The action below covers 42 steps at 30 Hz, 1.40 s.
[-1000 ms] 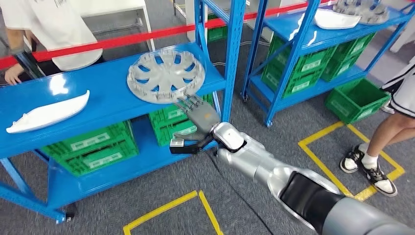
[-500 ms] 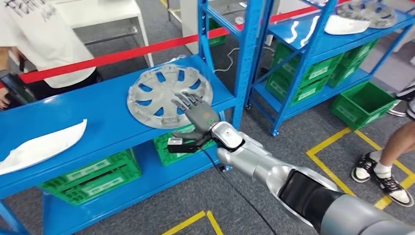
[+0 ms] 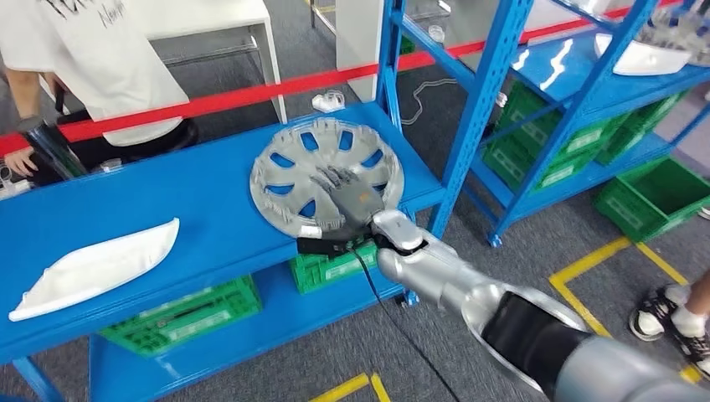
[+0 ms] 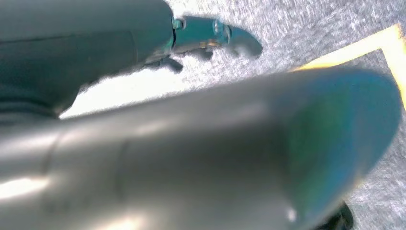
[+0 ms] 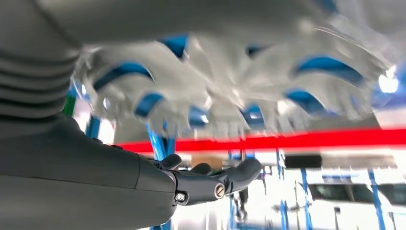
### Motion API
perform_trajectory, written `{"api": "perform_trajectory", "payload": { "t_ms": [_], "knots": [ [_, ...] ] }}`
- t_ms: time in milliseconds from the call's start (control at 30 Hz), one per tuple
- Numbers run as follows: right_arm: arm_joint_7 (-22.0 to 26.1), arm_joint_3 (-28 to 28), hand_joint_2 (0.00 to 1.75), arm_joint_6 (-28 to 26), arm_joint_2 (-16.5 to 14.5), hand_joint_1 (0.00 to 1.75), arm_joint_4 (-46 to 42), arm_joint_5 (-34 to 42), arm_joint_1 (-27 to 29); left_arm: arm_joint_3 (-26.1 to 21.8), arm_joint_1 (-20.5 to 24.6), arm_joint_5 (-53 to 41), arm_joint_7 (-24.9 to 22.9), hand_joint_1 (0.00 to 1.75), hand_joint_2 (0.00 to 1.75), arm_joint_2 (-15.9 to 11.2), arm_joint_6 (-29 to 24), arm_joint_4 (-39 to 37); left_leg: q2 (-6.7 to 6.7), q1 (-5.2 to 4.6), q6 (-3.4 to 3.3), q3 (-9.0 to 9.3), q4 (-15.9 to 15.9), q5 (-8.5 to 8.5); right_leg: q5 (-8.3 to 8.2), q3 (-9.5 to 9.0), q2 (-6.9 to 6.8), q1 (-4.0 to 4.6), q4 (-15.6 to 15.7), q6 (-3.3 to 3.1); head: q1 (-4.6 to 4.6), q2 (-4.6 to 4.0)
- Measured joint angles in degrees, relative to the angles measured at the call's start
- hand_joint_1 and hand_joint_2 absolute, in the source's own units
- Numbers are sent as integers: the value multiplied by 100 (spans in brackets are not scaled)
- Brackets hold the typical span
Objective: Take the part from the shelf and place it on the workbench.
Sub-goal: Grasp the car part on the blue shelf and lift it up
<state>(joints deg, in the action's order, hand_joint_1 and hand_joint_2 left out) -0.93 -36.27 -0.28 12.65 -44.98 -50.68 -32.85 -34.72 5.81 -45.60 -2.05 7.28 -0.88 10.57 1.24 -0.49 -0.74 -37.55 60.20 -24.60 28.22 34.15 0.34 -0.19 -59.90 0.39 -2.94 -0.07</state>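
Observation:
A silver hubcap (image 3: 289,163) with blue showing through its slots lies flat on the top board of the blue shelf (image 3: 192,201), near its right end. My right hand (image 3: 352,201) lies over the hubcap's near half, palm down and fingers spread towards its centre, holding nothing. In the right wrist view the hubcap (image 5: 230,86) spreads blurred beyond the hand (image 5: 210,184), whose thumb and fingers stand apart. My left hand (image 4: 210,38) hangs over grey carpet with dark fingers stretched out and nothing in them.
A white curved part (image 3: 92,268) lies at the shelf's left end. Green crates (image 3: 184,314) sit on the lower board. A blue upright post (image 3: 469,126) rises right of the hubcap. A person (image 3: 100,59) sits behind red tape (image 3: 251,92). A second shelf (image 3: 586,67) is far right.
The camera has shifted, so the shelf sits nearer and more central. My right hand has gone from the shelf's front edge forward onto the hubcap.

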Motion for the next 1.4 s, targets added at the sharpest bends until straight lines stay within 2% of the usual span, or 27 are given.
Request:
{"api": "perform_trajectory", "payload": {
  "t_ms": [67, 267, 400, 1033, 1400],
  "knots": [
    [-3, -2, 175, 32, -10, 0, 5, 87, 5, -13, -16, 1, 1, 0, 0, -3, -4, 2, -4, -7, -10, 13, -22, -6, 21, -31, 17, -12, 43, 13, -8, 0],
    [-67, -10, 175, 136, -15, 0, 10, 220, 7, -45, -32, 3, 26, 0, 0, -10, -15, 3, -17, -8, 32, 109, -88, -25, 68, -91, 25, -9, 43, -44, -9, 0],
    [-200, -21, 175, 217, -15, 175, 10, 293, 47, -47, -33, -8, 21, 0, 0, -15, -18, 3, -17, -1, 65, 133, -103, -29, 80, -110, 23, -9, 43, -57, -9, 0],
    [-238, -77, 175, 422, -31, 175, 10, 652, 144, -132, -29, -9, 74, 0, 0, -14, -34, 8, -8, -11, 72, 140, -102, -30, 78, -133, 15, -12, 56, -52, -10, 0],
    [-156, -113, 175, 294, -34, 175, 2, 845, 139, -138, -24, -30, 105, 0, 0, -14, -32, 8, -11, -11, 72, 140, -102, -31, 78, -134, 16, -12, 60, -51, -10, 0]
  ]
}}
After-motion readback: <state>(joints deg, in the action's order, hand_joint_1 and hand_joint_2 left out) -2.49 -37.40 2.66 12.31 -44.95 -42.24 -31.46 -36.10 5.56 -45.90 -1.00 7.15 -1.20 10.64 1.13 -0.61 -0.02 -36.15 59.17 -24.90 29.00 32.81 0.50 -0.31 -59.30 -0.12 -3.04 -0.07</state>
